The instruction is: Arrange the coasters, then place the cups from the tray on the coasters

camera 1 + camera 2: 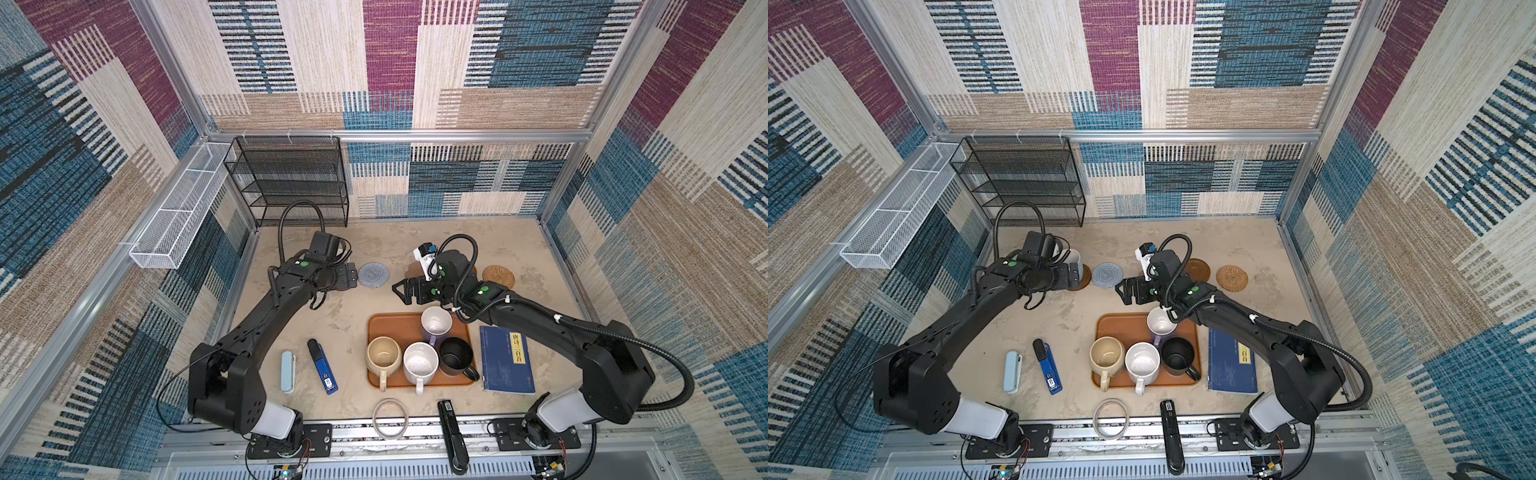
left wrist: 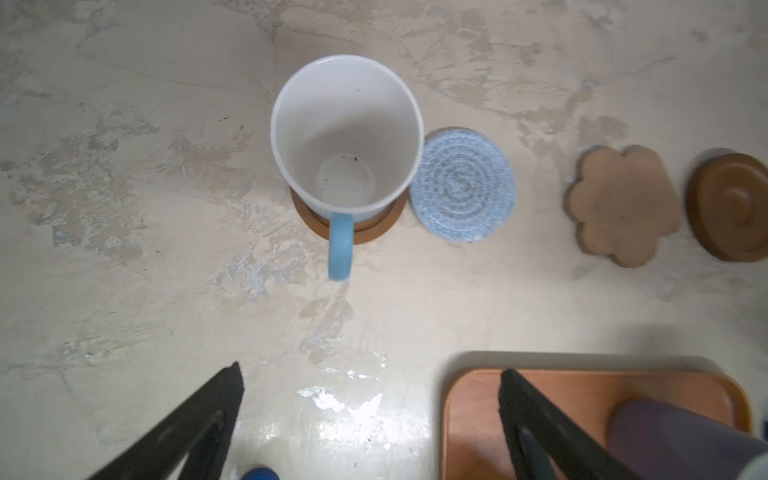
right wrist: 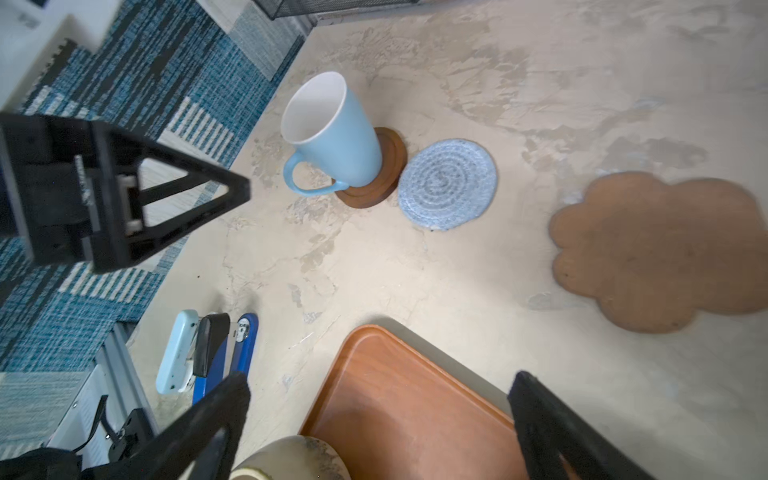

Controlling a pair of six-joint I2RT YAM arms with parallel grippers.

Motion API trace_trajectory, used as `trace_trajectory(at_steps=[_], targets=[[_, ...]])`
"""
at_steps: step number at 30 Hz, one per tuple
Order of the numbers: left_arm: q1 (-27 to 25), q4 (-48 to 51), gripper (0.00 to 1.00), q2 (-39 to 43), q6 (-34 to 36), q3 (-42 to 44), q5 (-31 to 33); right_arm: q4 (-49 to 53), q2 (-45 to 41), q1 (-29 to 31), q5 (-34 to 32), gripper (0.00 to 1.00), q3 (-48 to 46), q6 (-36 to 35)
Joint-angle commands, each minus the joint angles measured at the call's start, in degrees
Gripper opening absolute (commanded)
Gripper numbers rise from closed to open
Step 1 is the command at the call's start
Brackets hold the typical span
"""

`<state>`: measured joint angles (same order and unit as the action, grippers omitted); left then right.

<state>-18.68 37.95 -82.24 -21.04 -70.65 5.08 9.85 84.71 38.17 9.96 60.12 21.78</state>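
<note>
The light blue cup (image 2: 345, 137) stands upright on a dark brown wooden coaster (image 2: 357, 226). My left gripper (image 2: 371, 374) is open and empty, drawn back from the cup's handle. Beside that coaster lie the blue-grey woven coaster (image 2: 463, 185), the tan flower coaster (image 2: 623, 203) and a second brown disc (image 2: 731, 208); the rattan coaster (image 1: 498, 277) lies at the right end. The tray (image 1: 382, 322) holds the lavender (image 1: 435, 324), beige (image 1: 383, 353), speckled white (image 1: 420, 361) and black (image 1: 456, 355) cups. My right gripper (image 3: 380, 378) hangs open over the tray's far corner.
A dark blue book (image 1: 507, 359) lies right of the tray. A blue stapler (image 1: 322, 365) and a pale blue case (image 1: 287, 372) lie to its left. A clear ring (image 1: 390, 417) and a black bar (image 1: 451, 432) sit at the front edge. A black mesh shelf (image 1: 291, 183) stands at the back left.
</note>
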Motion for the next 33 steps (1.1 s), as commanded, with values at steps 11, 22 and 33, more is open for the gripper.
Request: trace_trajectory(at_steps=[11,22,33], targets=[[-16.1,-8.0,0.96,15.2,-2.7,12.0,-17.6,22.3,-13.9,1.0,-15.2,0.98,-6.9,3.4],[-20.4,-19.5,0.95,18.2,-9.0,23.9,-18.8,25.8,-15.1,2.6,-15.4,0.99,-9.7,6.7],[-21.2,-19.1,0.95,17.9,-8.2,22.7,-18.1,25.0,-12.9,7.9,-16.3,0.74,-9.8,10.7]])
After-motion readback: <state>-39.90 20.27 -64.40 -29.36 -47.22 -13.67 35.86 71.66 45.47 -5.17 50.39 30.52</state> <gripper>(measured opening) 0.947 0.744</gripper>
